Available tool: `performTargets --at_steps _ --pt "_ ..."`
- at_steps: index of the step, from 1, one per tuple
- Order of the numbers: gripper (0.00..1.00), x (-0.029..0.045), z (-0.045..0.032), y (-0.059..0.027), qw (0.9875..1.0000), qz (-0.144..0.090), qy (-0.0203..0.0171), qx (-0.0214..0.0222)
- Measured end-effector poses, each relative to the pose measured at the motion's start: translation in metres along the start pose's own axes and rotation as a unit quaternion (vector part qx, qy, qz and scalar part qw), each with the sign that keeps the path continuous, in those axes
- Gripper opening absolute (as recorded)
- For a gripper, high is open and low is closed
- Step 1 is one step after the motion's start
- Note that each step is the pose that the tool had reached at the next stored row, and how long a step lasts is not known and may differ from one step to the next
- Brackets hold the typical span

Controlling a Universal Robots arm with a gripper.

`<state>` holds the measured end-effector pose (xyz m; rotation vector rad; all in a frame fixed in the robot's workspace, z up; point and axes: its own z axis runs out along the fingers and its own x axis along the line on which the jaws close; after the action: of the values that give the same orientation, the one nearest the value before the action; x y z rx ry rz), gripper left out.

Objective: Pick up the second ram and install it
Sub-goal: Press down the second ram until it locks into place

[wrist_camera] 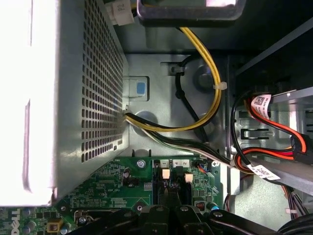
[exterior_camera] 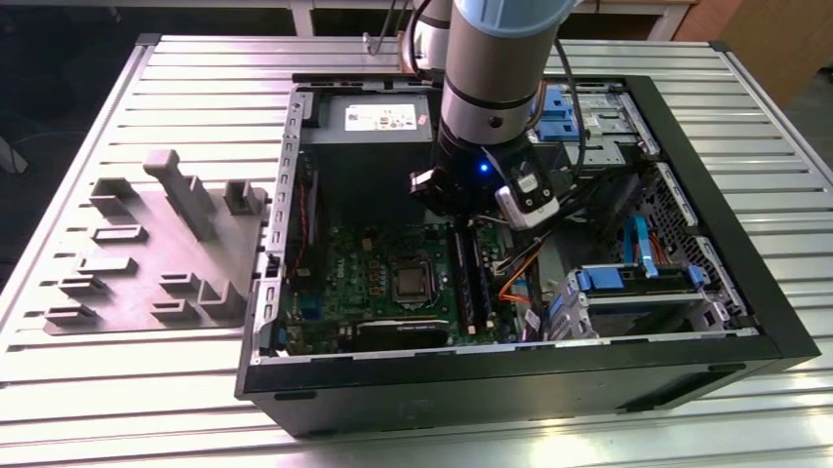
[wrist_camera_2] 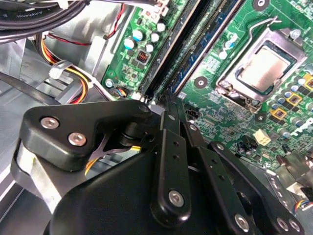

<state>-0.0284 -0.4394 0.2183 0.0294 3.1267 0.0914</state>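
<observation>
My gripper (exterior_camera: 458, 224) reaches down into the open computer case, over the end of the black memory slots (exterior_camera: 469, 285) nearest the grey power-supply box (exterior_camera: 371, 122). In the second wrist view its fingers (wrist_camera_2: 171, 147) meet at a narrow tip, so the gripper (wrist_camera_2: 165, 103) is shut and rests at the slot ends. A dark blue-green strip, the second ram (wrist_camera_2: 198, 49), runs edge-on along the slots away from the tip. I cannot tell whether it is fully seated. The first wrist view has the gripper (wrist_camera: 168, 209) just over the slot ends (wrist_camera: 168, 182).
The processor socket (wrist_camera_2: 266, 68) lies beside the slots. Yellow and black cables (wrist_camera: 208, 93) loop by the power-supply wall (wrist_camera: 98, 88). Orange cables (wrist_camera: 274, 127) and a drive cage with blue latches (exterior_camera: 638, 283) fill the case's right side. A grey parts fixture (exterior_camera: 156, 244) sits outside, left.
</observation>
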Motion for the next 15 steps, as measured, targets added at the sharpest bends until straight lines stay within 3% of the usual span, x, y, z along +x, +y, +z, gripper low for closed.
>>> performTargets --at_steps 15 --pt "0.10 -0.0001 -0.0005 0.0002 1.0000 0.000 -0.0003 -0.0008"
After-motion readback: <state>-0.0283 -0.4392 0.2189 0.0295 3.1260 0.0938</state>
